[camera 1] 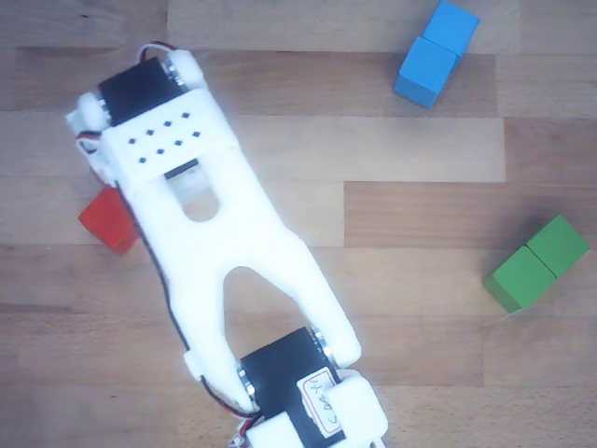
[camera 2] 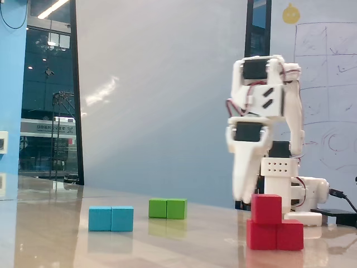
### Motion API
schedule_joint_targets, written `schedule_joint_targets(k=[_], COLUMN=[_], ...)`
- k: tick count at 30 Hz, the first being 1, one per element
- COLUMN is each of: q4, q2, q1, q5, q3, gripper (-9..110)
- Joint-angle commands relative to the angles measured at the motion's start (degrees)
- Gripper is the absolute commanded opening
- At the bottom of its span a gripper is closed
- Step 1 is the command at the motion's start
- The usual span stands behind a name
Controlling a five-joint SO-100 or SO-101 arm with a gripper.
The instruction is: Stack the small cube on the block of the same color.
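Small cube sitting on top of the red block, over its left half as the fixed view shows it, touching it and looking level. Red block lying flat on the wooden table, nearest the camera in the fixed view, its seam running down the middle. Just behind the stack, gripper hanging with its white finger pointing down, tip close beside the cube's left edge; probably slightly apart from it, though blur and overlap are making contact hard to judge. Not possible to tell whether the jaws are parted or closed: only one finger showing clearly, nothing visibly clamped between them. Arm rising above, folded over at the top, black motors and red wires showing.

Further back and to the left in the fixed view, blue block lying flat, then green block beyond it, the two well apart from the red stack.

Looking down in the other view, arm filling the middle, covering most of the red stack; only a red corner peeking out at its left edge. Blue block lying top right, green block at the right, both clear of the arm.
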Motion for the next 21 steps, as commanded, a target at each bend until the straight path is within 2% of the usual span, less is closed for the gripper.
schedule_joint_targets(k=[1,11,21], q4=[-0.88,-10.90,-27.60], q2=[1.93,8.17,27.77], q1=[7.38,27.95,33.49], q5=[-0.44,0.44,0.53], q3=[-0.97,3.78,30.50], gripper=[29,29,26])
